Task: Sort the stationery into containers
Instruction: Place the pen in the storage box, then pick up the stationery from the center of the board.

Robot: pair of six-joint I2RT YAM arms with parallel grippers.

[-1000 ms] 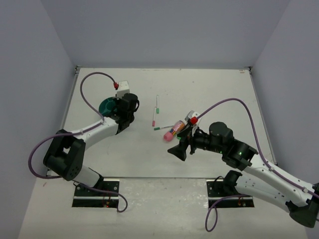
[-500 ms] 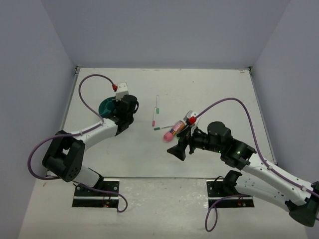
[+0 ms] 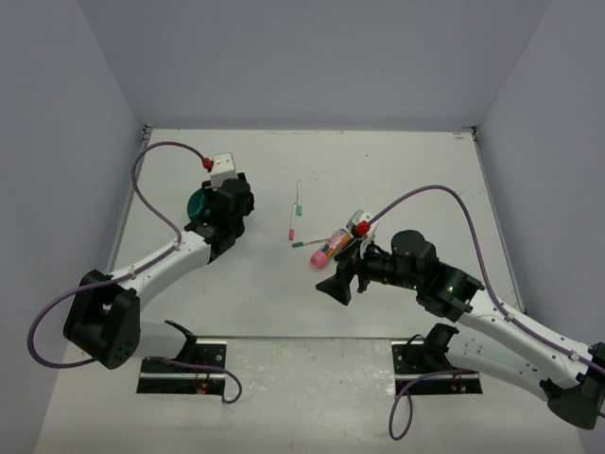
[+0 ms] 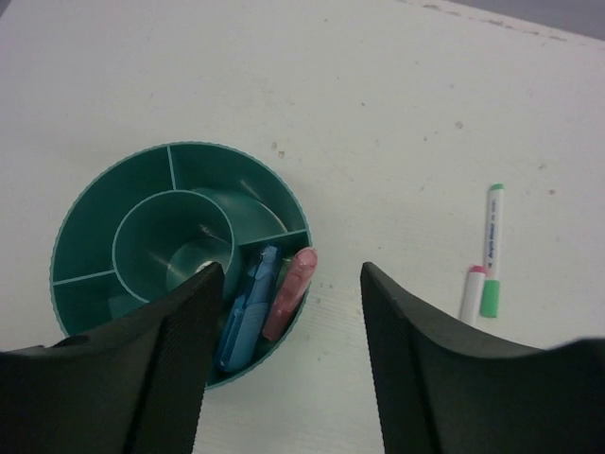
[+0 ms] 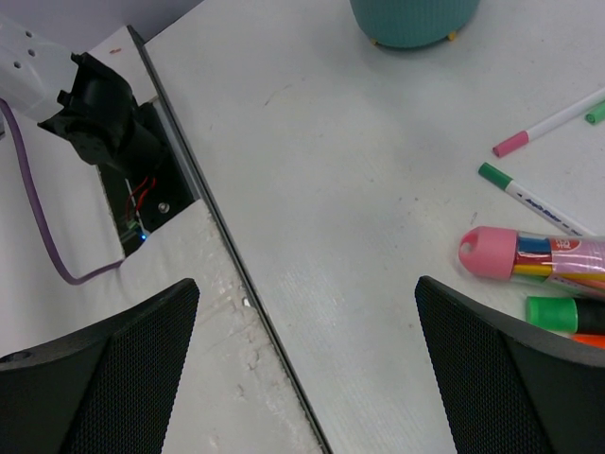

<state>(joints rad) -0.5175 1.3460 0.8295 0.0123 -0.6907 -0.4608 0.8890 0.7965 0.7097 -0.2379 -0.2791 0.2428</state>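
Note:
The teal container (image 4: 95, 203) sits under my left gripper (image 4: 289, 276), which hangs open and empty above its near-right rim. A blue highlighter (image 4: 248, 307) and a pink highlighter (image 4: 291, 291) lie side by side in an outer compartment. In the top view the left gripper (image 3: 219, 213) covers most of the container (image 3: 198, 200). Thin white pens (image 3: 292, 225) lie mid-table, also in the left wrist view (image 4: 494, 236). A pink-capped tube (image 5: 529, 257) of coloured markers and a green highlighter (image 5: 558, 312) lie just behind my open, empty right gripper (image 5: 307, 284).
The table's front edge (image 5: 227, 255) runs under the right gripper, with an arm base and cable (image 5: 113, 123) beyond it. Grey walls close in the table on three sides. A purple cable (image 3: 444, 194) arches over the right arm.
The left jaws have opened. The left arm has swung left and farther out over the container. The right arm has barely moved.

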